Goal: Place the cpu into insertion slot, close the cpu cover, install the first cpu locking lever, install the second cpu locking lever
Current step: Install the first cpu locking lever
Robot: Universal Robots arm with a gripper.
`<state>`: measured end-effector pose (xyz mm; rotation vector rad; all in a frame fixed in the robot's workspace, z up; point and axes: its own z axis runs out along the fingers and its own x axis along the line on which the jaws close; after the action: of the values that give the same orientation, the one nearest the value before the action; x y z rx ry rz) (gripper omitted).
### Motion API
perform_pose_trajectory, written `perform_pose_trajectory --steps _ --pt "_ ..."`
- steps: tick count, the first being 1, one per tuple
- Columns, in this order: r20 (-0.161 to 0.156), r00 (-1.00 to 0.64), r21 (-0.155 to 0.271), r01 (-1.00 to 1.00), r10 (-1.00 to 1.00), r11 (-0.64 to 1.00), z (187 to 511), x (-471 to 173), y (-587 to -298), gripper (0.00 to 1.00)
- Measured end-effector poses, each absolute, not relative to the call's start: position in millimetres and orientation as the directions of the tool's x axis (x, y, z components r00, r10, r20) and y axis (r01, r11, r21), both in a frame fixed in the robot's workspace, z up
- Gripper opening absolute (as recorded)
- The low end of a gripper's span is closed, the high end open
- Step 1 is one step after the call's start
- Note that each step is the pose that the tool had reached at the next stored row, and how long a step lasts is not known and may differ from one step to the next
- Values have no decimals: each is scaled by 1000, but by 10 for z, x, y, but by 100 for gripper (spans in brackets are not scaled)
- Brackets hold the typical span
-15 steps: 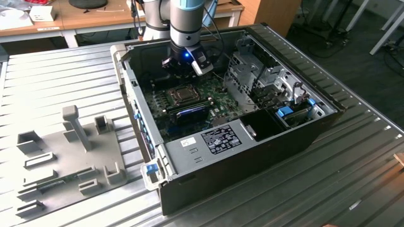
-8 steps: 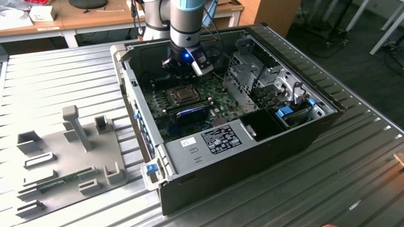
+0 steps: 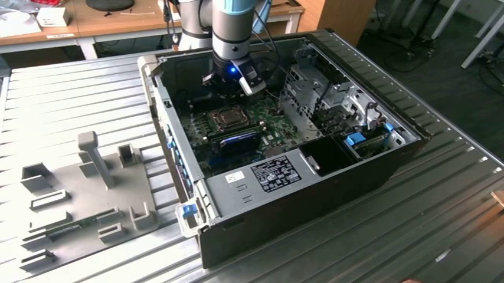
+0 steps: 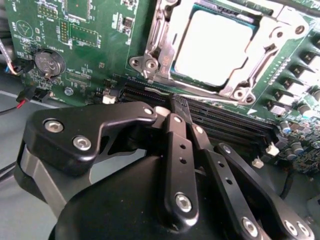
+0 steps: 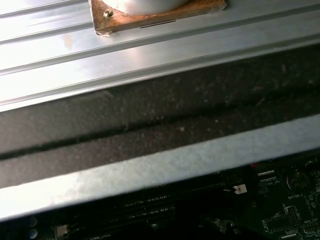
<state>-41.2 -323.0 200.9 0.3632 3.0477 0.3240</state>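
In the second wrist view the gripper (image 4: 177, 106) is covering part of the memory slots (image 4: 230, 120), and the picture's edge is cutting off the insertion slot (image 4: 150, 64). In the exterior view the arm (image 3: 228, 35) is blocking the far corner of the computer case (image 3: 315, 224). In the first wrist view the case wall (image 5: 150, 165) is hiding most of the motherboard (image 5: 290, 215).

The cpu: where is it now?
In the second wrist view, the cpu lies in the insertion slot on the green board, beside the black memory slots.

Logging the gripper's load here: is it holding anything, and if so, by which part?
Nothing: the gripper is shut and empty; the cpu lies in the insertion slot.
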Motion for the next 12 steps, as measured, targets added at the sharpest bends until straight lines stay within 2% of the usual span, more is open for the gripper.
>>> perform_pose_trajectory --steps 12 --pt "-30 -971 214 226 238 950 1999 -411 -3230 10"
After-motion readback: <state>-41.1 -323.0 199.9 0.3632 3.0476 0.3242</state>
